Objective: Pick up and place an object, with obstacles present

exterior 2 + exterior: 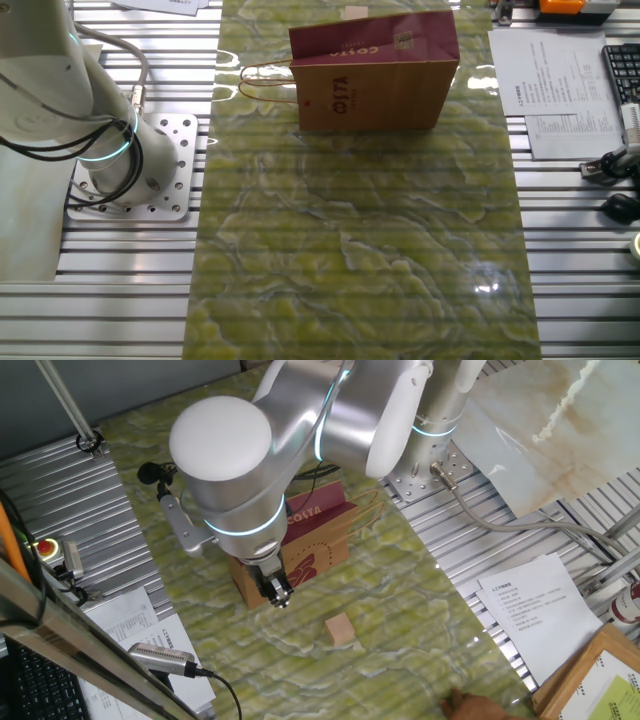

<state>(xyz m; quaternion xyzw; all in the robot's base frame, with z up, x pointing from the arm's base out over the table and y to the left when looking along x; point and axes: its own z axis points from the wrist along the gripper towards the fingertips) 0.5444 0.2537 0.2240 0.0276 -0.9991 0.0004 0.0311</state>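
Over the green mat, at about nine o'clock from the small wooden cube (340, 628), the gripper (277, 596) hangs well up and holds nothing; I cannot tell how wide it is. Behind it, at twelve o'clock, the Costa paper bag (322, 538) stands out of the way.

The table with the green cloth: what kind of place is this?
Probably a robotics lab: an arm base bolted to a perforated plate, slatted aluminium table, printed sheets, and a keyboard.
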